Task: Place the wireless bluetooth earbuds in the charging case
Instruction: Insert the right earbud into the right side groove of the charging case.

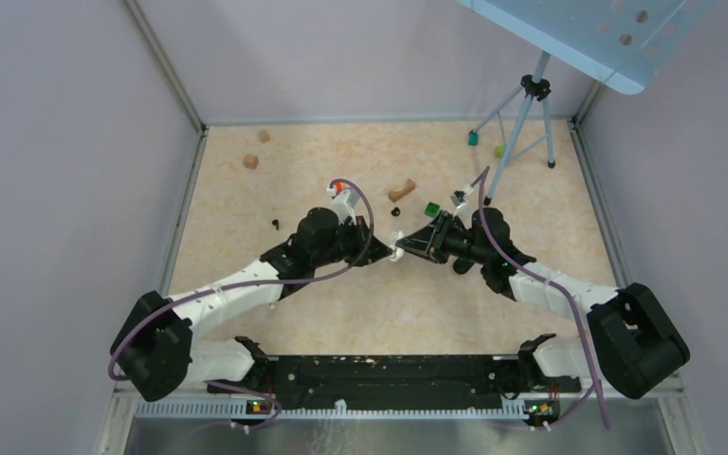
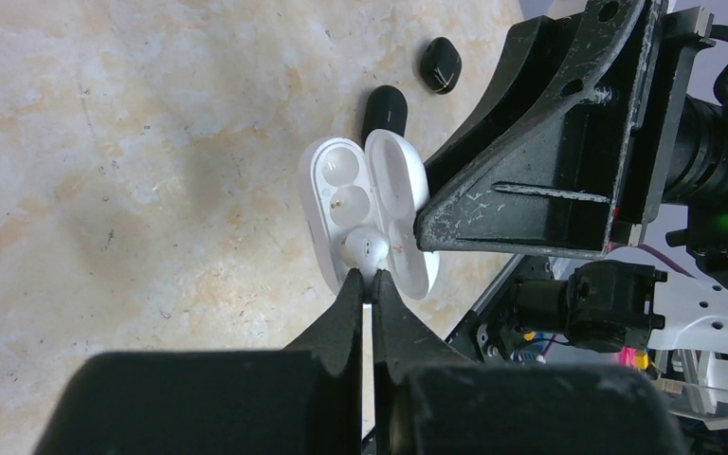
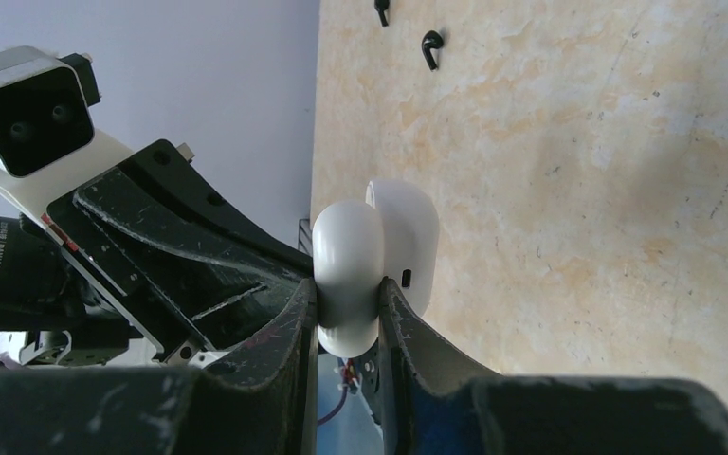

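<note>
The two arms meet low over the tabletop, gripper to gripper, with the charging case held between them. The right gripper is clamped on the white case: its two fingers press on opposite faces of one rounded half, and the other half, which has a small dark port, lies just beyond the fingertips on the tabletop side.

From the left wrist view the case is hinged wide open, and both the well half and the lid half face the camera. The left gripper has its fingers pressed almost together with only a thin dark slit between them, and its tips are closed on the white earbud. The earbud's rounded head sits directly ahead of those tips, at the well of the case nearest to them. The well farther from the tips shows its bare white hollow. One broad finger of the right gripper lies against the lid half, to the right of the left gripper's tips.

Beyond the case, ahead of the left gripper, two small black rounded pieces lie on the tabletop. The nearer piece is partly hidden behind the top edge of the case.
</note>
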{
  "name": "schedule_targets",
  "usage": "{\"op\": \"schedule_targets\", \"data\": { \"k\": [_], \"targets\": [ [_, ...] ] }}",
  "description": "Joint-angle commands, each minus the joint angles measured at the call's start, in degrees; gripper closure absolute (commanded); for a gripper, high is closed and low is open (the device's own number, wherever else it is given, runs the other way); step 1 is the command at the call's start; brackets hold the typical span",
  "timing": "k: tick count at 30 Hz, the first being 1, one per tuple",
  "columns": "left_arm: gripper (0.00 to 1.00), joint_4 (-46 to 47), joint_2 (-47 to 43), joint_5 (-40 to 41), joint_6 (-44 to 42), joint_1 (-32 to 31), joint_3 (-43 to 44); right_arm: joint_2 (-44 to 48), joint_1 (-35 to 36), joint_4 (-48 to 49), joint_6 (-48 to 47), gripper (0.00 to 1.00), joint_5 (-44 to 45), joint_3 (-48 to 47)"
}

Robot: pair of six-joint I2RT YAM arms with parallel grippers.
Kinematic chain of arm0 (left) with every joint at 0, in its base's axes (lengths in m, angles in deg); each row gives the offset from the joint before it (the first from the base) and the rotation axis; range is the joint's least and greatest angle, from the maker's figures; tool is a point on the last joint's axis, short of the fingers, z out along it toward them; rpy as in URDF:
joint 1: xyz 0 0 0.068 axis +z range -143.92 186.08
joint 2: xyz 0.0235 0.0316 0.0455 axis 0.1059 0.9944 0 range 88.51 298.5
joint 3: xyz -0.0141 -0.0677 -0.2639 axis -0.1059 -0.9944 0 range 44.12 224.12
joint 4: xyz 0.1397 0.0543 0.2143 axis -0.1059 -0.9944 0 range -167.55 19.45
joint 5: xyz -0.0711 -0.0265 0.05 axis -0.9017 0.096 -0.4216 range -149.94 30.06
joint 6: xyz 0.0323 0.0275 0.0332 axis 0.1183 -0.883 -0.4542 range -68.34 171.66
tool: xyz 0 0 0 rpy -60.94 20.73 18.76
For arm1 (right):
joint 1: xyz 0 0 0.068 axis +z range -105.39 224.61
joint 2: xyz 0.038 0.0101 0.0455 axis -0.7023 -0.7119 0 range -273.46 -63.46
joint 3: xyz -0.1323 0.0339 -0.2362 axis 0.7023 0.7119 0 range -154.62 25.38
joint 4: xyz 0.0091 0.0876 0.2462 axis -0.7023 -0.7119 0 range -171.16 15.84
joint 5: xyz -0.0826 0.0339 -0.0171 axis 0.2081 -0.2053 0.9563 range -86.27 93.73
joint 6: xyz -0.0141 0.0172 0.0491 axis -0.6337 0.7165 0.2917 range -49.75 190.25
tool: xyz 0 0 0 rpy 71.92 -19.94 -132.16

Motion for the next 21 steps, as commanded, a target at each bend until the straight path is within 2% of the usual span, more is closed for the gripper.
{"op": "schedule_targets", "data": {
  "k": [1,21],
  "targets": [
    [1.00,-0.6,0.8,-1.2,-0.6,-0.1,3.0,-0.2,0.0,2.8,-0.6,1.00,-0.5,-0.6],
    [1.00,-11.2,5.3,-0.9,-1.7,-0.1,9.3,-0.2,-0.1,2.7,-0.6,1.00,-0.5,-0.5]
  ]
}}
